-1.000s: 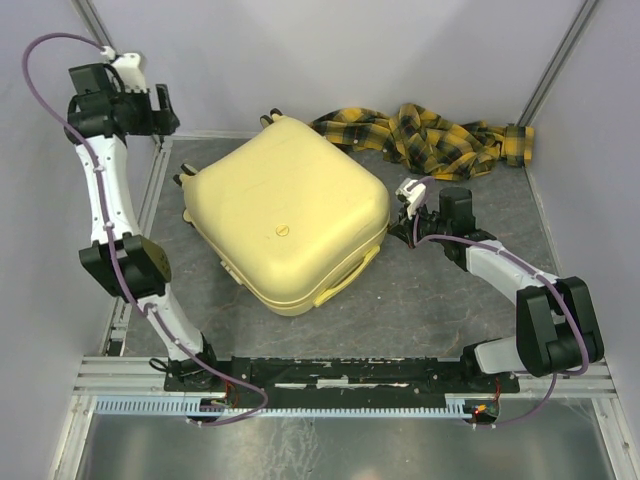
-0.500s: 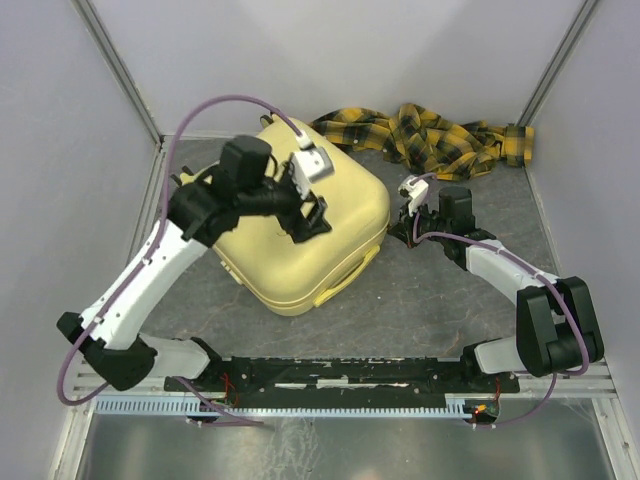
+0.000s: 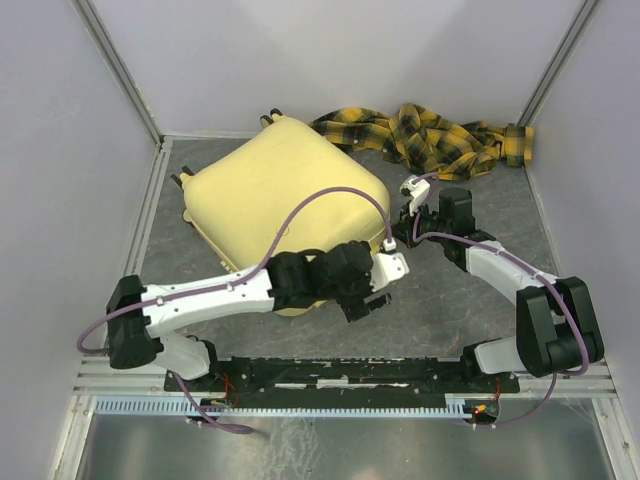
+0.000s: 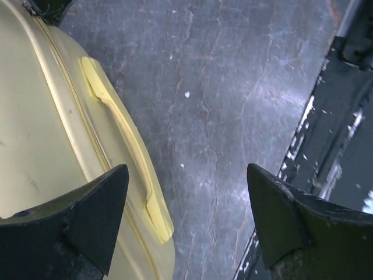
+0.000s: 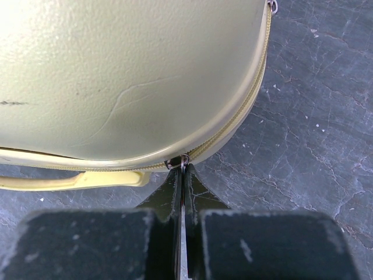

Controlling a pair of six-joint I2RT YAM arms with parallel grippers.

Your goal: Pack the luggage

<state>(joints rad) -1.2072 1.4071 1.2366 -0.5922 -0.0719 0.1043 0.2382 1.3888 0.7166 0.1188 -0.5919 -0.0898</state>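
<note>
The luggage (image 3: pixel 270 195), a closed pale-yellow hard-shell suitcase, lies flat on the grey table. Its yellow handle (image 4: pixel 116 125) faces the front right. My left gripper (image 3: pixel 365 303) is open and empty, well above the table just beside the handle side. In the left wrist view the gripper (image 4: pixel 183 174) frames bare table, with the luggage (image 4: pixel 35 116) at the left. My right gripper (image 3: pixel 400 225) is at the suitcase's right corner. In the right wrist view it (image 5: pixel 183 175) is shut on the zipper pull (image 5: pixel 184 161) of the luggage (image 5: pixel 128 76).
A yellow-and-black plaid cloth (image 3: pixel 430 135) lies crumpled at the back right by the wall. White walls enclose the table on three sides. The black base rail (image 3: pixel 350 372) runs along the near edge, also seen in the left wrist view (image 4: pixel 344 140).
My left arm has swung from the back left corner, over the suitcase, down to its front right side by the handle. The right arm and the suitcase have not moved.
</note>
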